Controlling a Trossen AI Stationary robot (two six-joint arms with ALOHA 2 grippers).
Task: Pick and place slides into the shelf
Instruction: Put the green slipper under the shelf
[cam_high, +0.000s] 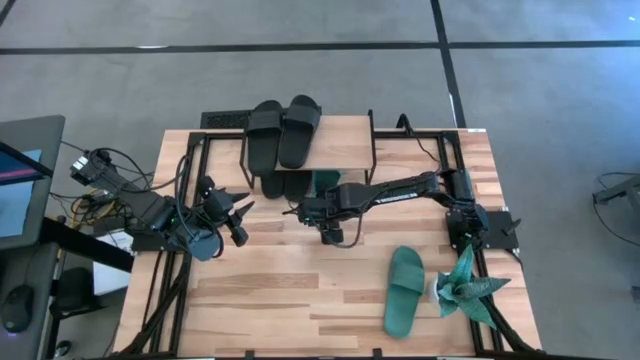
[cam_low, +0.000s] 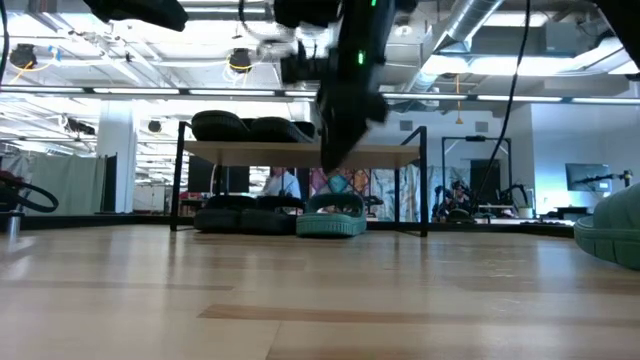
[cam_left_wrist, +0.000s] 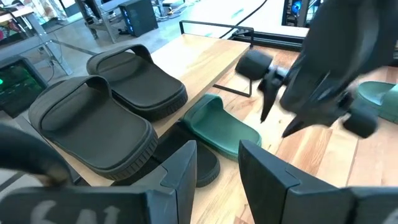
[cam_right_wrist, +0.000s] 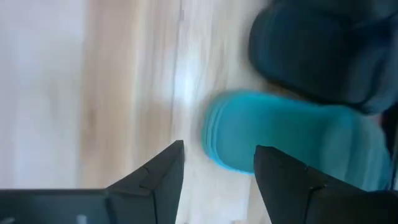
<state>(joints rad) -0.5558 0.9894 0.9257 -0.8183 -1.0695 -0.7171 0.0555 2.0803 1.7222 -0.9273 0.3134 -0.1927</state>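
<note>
Finishing the release of the teal slide (cam_left_wrist: 224, 127), lying on the tabletop beneath the shelf (cam_high: 340, 140), just beside the black pair (cam_low: 240, 218) stowed there. Keeping the right gripper (cam_right_wrist: 219, 149) spread, fingers apart with nothing between them, the slide's rounded end just beyond the tips. Judging the best exit to be a straight draw back from the shelf front, level and slow, avoiding the thin black legs and the plank edge, and not dragging the slide out. Then turning toward the second teal slide (cam_high: 404, 290), lying near the paper plant (cam_high: 468, 285), well apart from the shelf. Holding the left gripper (cam_left_wrist: 217, 149) near the shelf's left front corner, fingers spread and empty, waiting.

Struggling to confirm how far under the plank the teal slide reaches, since the plank covers most of it from above. Seeing only the heels of the lower black pair. Reading the two black slides (cam_high: 283, 130) on top plainly.
</note>
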